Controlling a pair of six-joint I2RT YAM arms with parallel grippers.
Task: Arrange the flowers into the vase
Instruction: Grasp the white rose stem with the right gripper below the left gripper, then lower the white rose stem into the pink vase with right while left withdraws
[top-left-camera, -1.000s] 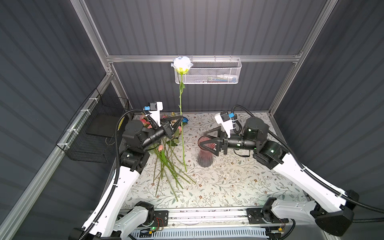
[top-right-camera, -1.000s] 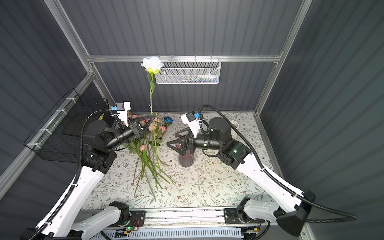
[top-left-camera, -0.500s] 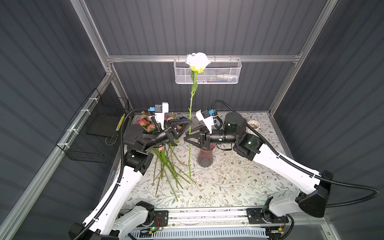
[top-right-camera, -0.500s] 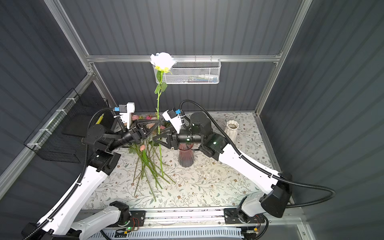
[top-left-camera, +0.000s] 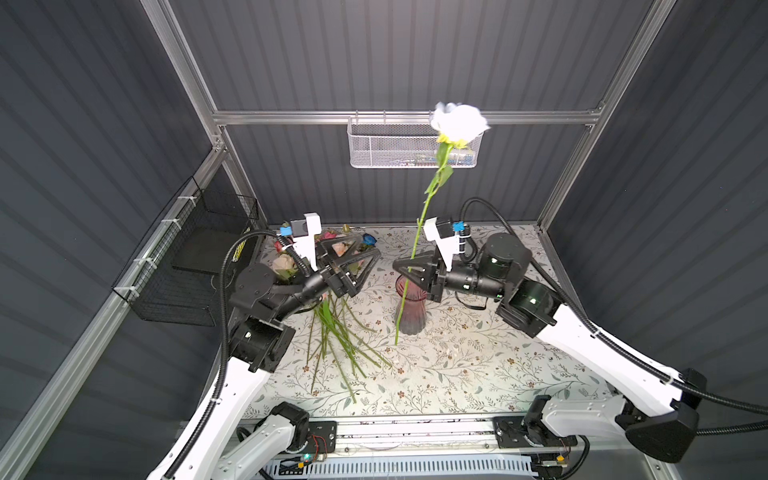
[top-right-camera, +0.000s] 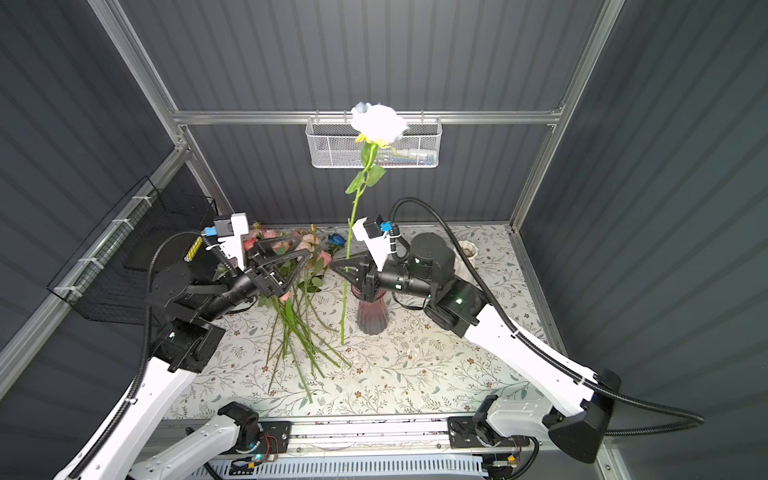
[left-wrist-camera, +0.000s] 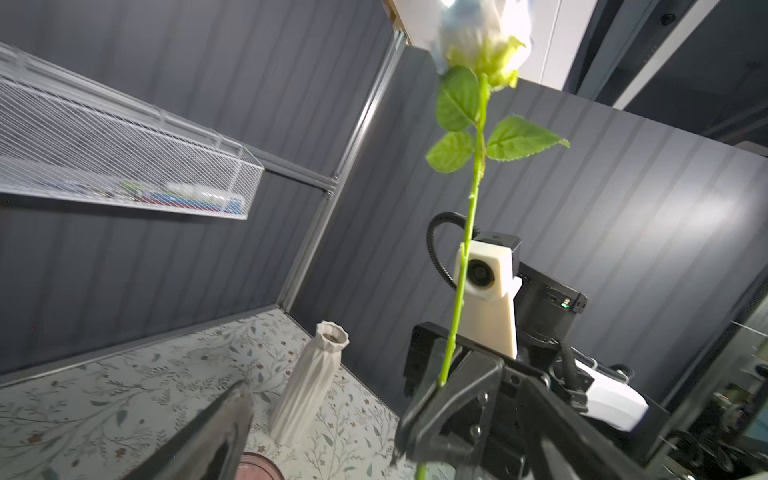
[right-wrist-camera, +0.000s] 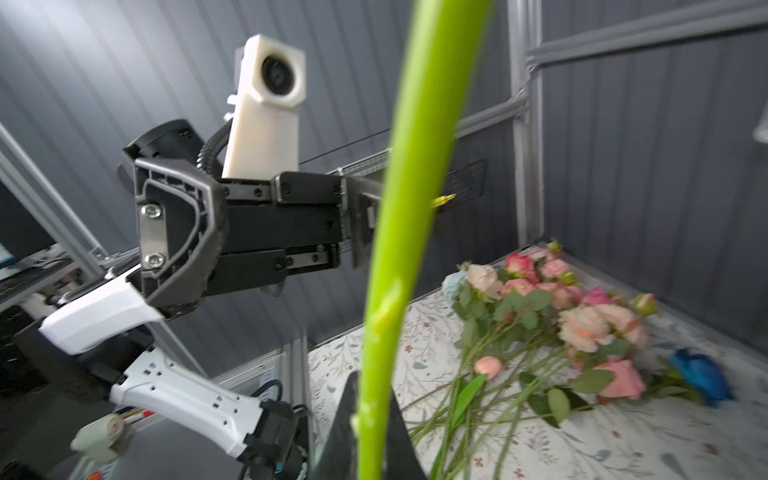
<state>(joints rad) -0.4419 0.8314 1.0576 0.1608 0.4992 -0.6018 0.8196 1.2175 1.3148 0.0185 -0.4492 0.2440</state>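
White rose (top-left-camera: 457, 121) is riding in your right gripper (top-left-camera: 405, 269), jaws pressing together on its green stem partway up, bloom standing high in front of the wire basket (top-left-camera: 386, 145). Its cut end is hanging just beside the dark red vase (top-left-camera: 412, 316), outside the mouth. Your left gripper (top-left-camera: 365, 249) is hovering close by, jaws spreading wide, gripping nothing. Below it, the other flowers (top-left-camera: 332, 332) are lying heaped on the floral table (top-left-camera: 478, 365), blooms toward the back wall, a deep blue one (top-left-camera: 369, 240) at the edge. A white ribbed vase (left-wrist-camera: 309, 386) is standing upright behind your right arm.
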